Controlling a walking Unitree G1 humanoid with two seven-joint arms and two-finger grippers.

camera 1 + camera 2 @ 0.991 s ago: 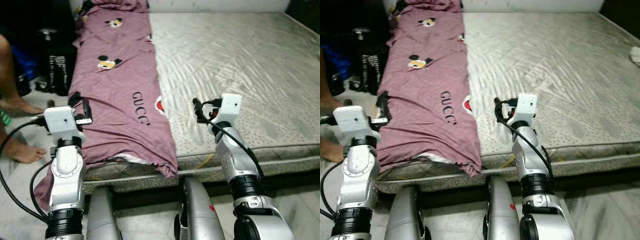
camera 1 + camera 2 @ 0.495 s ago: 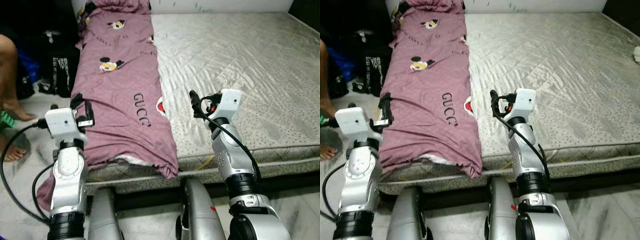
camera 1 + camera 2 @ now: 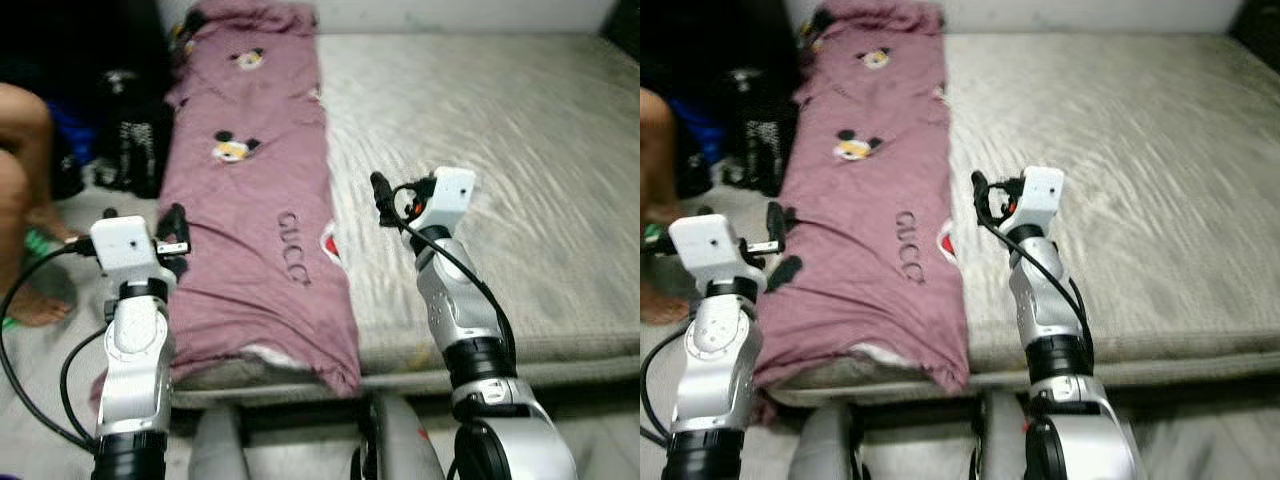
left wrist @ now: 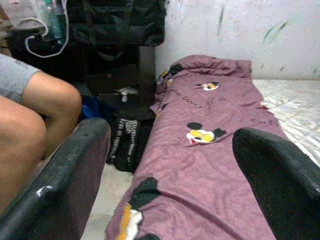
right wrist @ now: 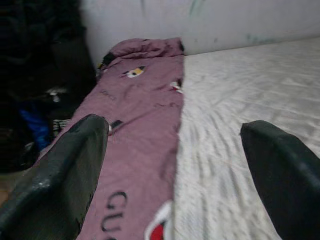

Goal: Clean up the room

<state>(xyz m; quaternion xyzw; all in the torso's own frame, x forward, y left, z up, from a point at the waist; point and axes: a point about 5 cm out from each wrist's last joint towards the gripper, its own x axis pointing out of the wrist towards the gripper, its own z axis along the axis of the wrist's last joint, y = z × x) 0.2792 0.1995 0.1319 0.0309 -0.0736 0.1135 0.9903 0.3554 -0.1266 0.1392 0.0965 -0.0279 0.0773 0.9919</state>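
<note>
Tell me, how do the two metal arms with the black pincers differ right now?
The left pincer is held over the near left edge of the purple blanket, while the right pincer is held over the bare mattress beside that blanket. The left sits nearer the robot, the right farther forward. Both are open, empty and point up the bed.

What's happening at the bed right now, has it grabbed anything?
Nothing is grabbed. The robot stands at the foot of the mattress, both arms raised. The left gripper hangs open by the purple blanket's left edge; the right gripper hangs open above its right edge. A person's legs show on the left.
</note>
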